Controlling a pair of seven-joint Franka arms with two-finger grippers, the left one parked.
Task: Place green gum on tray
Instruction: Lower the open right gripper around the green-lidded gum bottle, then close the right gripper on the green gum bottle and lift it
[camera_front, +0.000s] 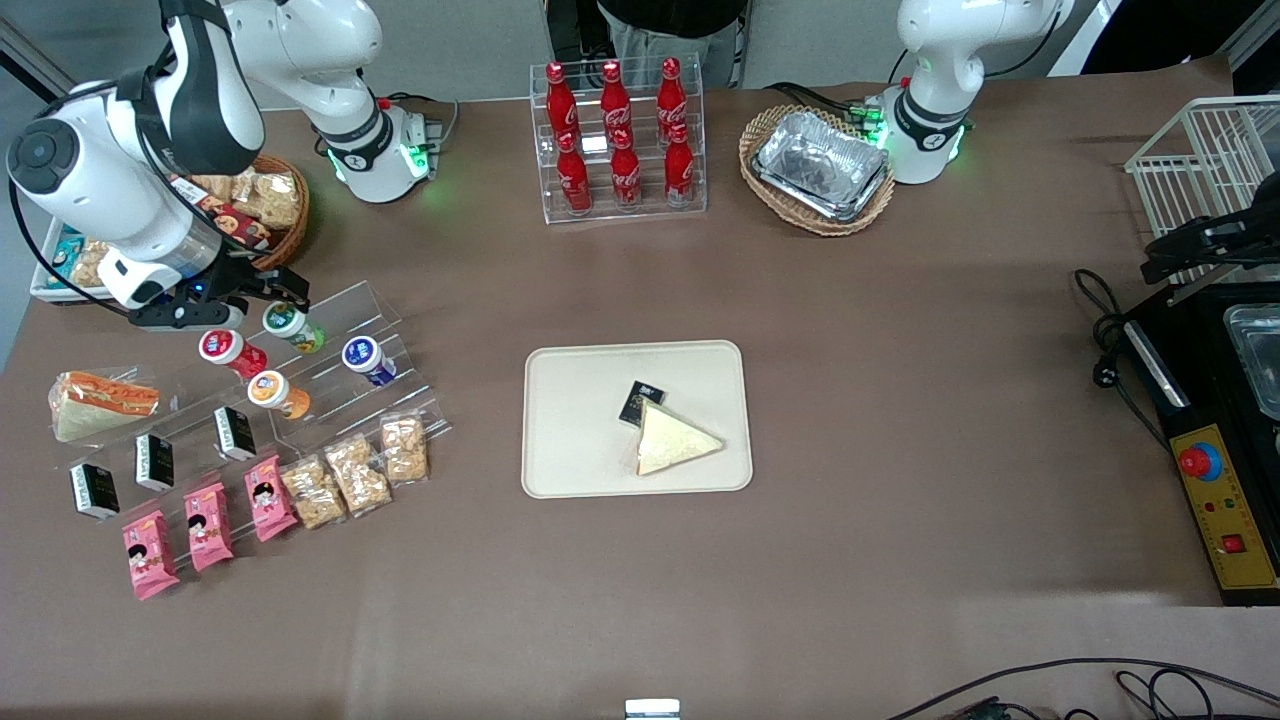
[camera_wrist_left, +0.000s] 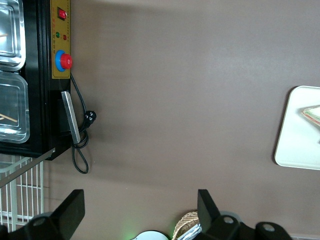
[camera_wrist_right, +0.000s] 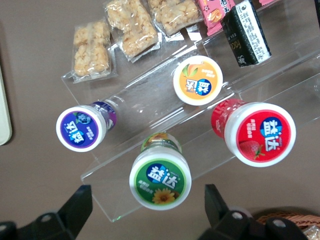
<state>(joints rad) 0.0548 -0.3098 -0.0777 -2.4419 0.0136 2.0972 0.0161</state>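
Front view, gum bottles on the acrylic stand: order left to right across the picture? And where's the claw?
Red gum → orange gum → green gum → blue gum. The claw hangs open just above the green gum, not yet gripping it.

Green gum (camera_wrist_right: 160, 180): white-rimmed lid with a green face, white characters and a small yellow flower; yellowish-green body. Neighbouring bottles on the clear acrylic stand (camera_wrist_right: 150, 110): red-lidded bottle (camera_wrist_right: 260, 133) with a strawberry print, orange-lidded bottle (camera_wrist_right: 198, 80), blue-lidded bottle (camera_wrist_right: 81, 128) with a purple body. Tray (camera_front: 570, 420): plain beige, carrying a pale yellow sandwich wedge (camera_front: 672, 441) and a small black packet (camera_front: 641, 402). Gripper (camera_wrist_right: 145, 210), above the green gum: black fingers. Tabletop (camera_front: 900, 400): uniform brown. Snack packs (camera_front: 207, 527): pink.
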